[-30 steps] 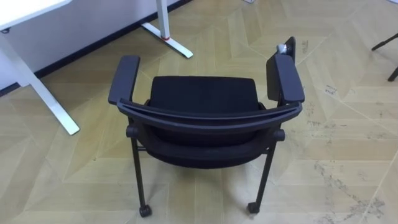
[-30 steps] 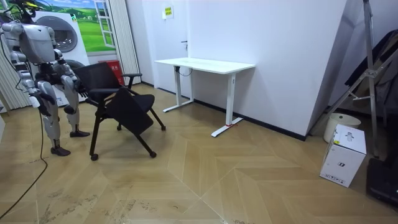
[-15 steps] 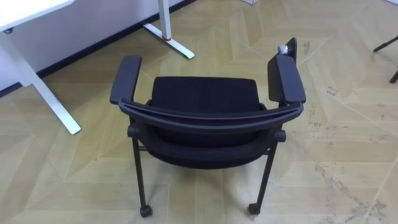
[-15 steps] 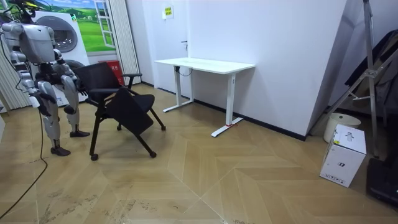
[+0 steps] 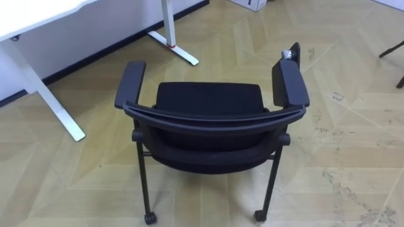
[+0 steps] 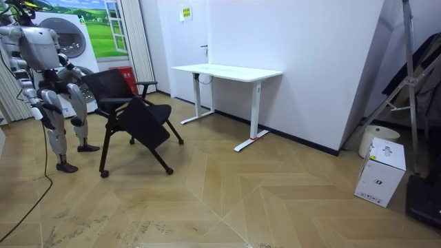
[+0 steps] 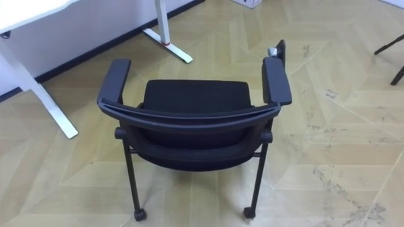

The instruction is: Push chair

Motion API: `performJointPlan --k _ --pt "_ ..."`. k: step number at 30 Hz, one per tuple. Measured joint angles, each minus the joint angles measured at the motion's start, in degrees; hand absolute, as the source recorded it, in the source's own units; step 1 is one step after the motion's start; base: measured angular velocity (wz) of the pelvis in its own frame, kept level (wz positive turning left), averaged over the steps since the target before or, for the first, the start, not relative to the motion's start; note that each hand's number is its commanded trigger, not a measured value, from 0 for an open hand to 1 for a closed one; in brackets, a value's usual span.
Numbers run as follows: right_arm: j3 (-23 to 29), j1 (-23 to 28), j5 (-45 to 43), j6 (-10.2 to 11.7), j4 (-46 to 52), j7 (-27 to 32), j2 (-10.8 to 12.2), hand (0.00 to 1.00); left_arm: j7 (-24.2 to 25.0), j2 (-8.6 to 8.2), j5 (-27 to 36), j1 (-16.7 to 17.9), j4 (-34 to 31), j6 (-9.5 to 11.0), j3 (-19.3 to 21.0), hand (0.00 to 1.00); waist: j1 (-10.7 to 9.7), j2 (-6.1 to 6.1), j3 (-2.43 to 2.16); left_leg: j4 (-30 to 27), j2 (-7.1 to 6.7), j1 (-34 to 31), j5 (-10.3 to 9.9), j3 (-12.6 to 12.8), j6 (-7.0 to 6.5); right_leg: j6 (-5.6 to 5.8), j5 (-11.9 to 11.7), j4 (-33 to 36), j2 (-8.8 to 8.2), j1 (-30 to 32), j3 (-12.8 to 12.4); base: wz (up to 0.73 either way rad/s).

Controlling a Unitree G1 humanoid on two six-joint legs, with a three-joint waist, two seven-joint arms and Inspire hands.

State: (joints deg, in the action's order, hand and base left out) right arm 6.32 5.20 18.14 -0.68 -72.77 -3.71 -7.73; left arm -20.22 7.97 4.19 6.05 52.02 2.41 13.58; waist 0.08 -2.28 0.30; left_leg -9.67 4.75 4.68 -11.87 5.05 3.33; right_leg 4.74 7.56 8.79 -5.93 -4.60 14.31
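Chair [image 5: 208, 120], black w/ padded arms, stood on the wood floor [image 5: 353, 145] just below the robot's head camera. Its curved backrest [image 5: 211, 120] was nearest the robot & its seat [image 5: 208, 99] faced away. Left armrest [image 5: 129, 83] & right armrest [image 5: 290, 82] ran fwd either side of the seat. A small silver knob [image 5: 288, 55] showed at the front tip of the right one. Two rear castors [image 5: 150, 218] rested on the floor at the bottom of the eye views. White desk [image 5: 38, 12] stood ahead & to the chair's left, w/ one leg [image 5: 53, 101] near the left armrest but apart from it. Its far foot [image 5: 173, 44] bore a red mark.

In the room view the robot stood upright at the room view's left, close behind the chair, w/ a washer [image 6: 65, 38] at its back. The desk sat against the white wall beyond the chair. Left hand [image 6: 74, 105] & right hand [image 6: 45, 111] were held low at the robot's sides, apart from the backrest. Both were too small to tell how the fingers were set. White box [image 6: 380, 172] sat on the floor at the room view's right, well apart from the chair.
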Motion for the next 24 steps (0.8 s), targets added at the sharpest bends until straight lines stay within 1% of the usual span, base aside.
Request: performJointPlan --k 1,3,5,8,10,11,12,13,15,17,18,19,20,21,24 --pt "0.0 -0.1 -0.4 0.1 0.0 0.0 -0.1 0.00 -1.0 0.06 -0.7 -0.2 -1.5 0.0 0.2 0.00 -0.1 -0.11 -0.02 0.0 0.00 0.0 0.0 0.0 0.00 0.00 0.0 0.0 0.00 0.0 -0.1 0.00" --pt "0.3 -0.4 -1.1 0.1 0.0 -0.1 -0.8 0.00 -4.4 0.13 -3.5 -2.0 -6.1 0.3 1.0 0.00 -0.1 -0.67 -0.13 0.2 -0.01 -0.1 0.0 0.0 -0.01 0.00 0.0 0.0 0.00 0.3 -0.1 0.00" --pt "0.8 -0.7 -1.8 0.1 0.0 -0.1 -1.1 0.00 -6.3 0.33 -4.6 -2.9 -8.4 0.8 1.0 0.00 -0.3 -1.22 -0.24 0.2 -0.01 -0.1 0.0 0.0 -0.01 0.07 0.0 0.0 0.00 0.3 -0.1 0.00" --pt "1.4 -1.1 -2.9 0.3 -0.3 -0.2 -1.0 0.00 -7.5 0.36 -9.2 -3.2 -12.8 1.8 0.9 0.00 -1.4 -1.38 -0.42 0.2 -0.03 0.0 0.0 0.0 -0.01 0.19 0.1 -0.1 -0.02 0.3 -0.1 0.00" --pt "1.6 -0.8 -3.0 0.6 -0.2 -0.2 -0.9 0.00 -7.9 0.35 -11.6 -3.2 -15.3 1.9 0.8 0.00 -1.6 -1.16 -0.36 0.2 -0.03 0.0 0.0 0.0 -0.01 0.21 0.1 -0.2 -0.03 0.3 -0.1 0.00" --pt "1.6 -0.9 -3.1 0.7 -0.1 -0.1 -0.9 0.00 -8.0 0.34 -13.6 -3.2 -17.6 1.8 0.8 0.00 -1.8 -0.80 -0.14 0.2 -0.04 -0.1 0.0 0.0 -0.01 0.21 0.2 -0.2 -0.03 0.3 -0.2 0.00" --pt "1.7 -0.8 -3.1 0.8 -0.1 0.0 -0.7 0.00 -8.3 0.38 -16.0 -3.2 -20.2 1.8 0.8 0.00 -1.8 -0.30 -0.02 0.2 -0.04 -0.2 0.0 0.0 -0.01 0.21 0.2 -0.2 -0.03 0.5 -0.2 0.00" --pt "1.7 -0.9 -3.1 0.8 -0.1 0.0 -0.6 0.00 -8.5 0.44 -17.2 -3.3 -21.4 1.8 0.8 0.00 -1.8 -0.16 -0.10 0.2 -0.04 -0.4 0.0 0.0 -0.01 0.20 0.2 -0.2 -0.03 0.6 -0.2 0.00" --pt "1.7 -1.0 -3.4 0.9 -0.1 0.0 -0.5 0.00 -8.8 0.62 -22.0 -3.4 -26.2 1.7 0.5 0.00 -2.1 0.13 -0.24 0.2 -0.06 -0.7 0.0 0.1 -0.01 0.20 0.2 -0.2 -0.05 0.8 -0.2 0.00" --pt "1.7 -1.2 -3.5 0.9 -0.1 -0.2 -0.5 0.00 -9.1 1.06 -25.8 -3.4 -29.6 1.7 -0.5 0.00 -2.7 0.03 -0.23 0.2 -0.05 -0.7 0.0 -0.1 -0.01 0.20 0.2 -0.2 -0.04 0.8 -0.2 0.00" --pt "1.6 -1.4 -3.8 1.0 -0.1 -0.3 -0.6 0.00 -9.1 1.15 -29.1 -3.6 -31.0 1.7 -1.0 0.00 -3.1 -0.28 -0.17 0.2 -0.05 -0.7 0.0 -0.1 -0.01 0.20 0.2 -0.2 -0.03 0.8 -0.2 0.00" --pt "1.6 -1.4 -3.8 1.1 -0.1 -0.3 -0.6 0.00 -9.1 1.21 -30.9 -3.7 -31.5 1.7 -1.5 0.00 -3.2 -0.44 -0.17 0.2 -0.05 -0.7 0.0 -0.1 -0.01 0.20 0.2 -0.2 -0.03 0.8 -0.2 0.00" --pt "1.6 -1.3 -3.8 1.4 -0.1 -0.7 -0.7 0.00 -9.1 1.30 -33.8 -3.8 -32.5 1.7 -2.6 0.00 -3.6 -0.70 -0.26 0.2 -0.05 -0.7 0.0 0.0 -0.01 0.20 0.2 -0.2 -0.03 0.8 -0.3 0.00" --pt "1.4 -1.3 -3.5 1.8 -0.2 -0.8 -0.8 0.00 -9.1 1.49 -36.0 -3.8 -33.6 1.7 -3.8 0.00 -4.2 -0.77 -0.25 0.2 -0.05 -0.7 0.0 0.0 -0.01 0.20 0.2 -0.2 -0.03 0.8 -0.3 0.00" --pt "0.5 -1.6 -2.8 2.1 -0.3 -0.8 -0.8 0.00 -9.0 2.07 -39.4 -3.8 -36.1 1.7 -7.2 0.00 -4.6 -0.95 -0.15 0.2 -0.07 -0.5 0.0 0.3 -0.01 0.19 0.2 -0.2 -0.03 0.9 -0.6 -0.05"
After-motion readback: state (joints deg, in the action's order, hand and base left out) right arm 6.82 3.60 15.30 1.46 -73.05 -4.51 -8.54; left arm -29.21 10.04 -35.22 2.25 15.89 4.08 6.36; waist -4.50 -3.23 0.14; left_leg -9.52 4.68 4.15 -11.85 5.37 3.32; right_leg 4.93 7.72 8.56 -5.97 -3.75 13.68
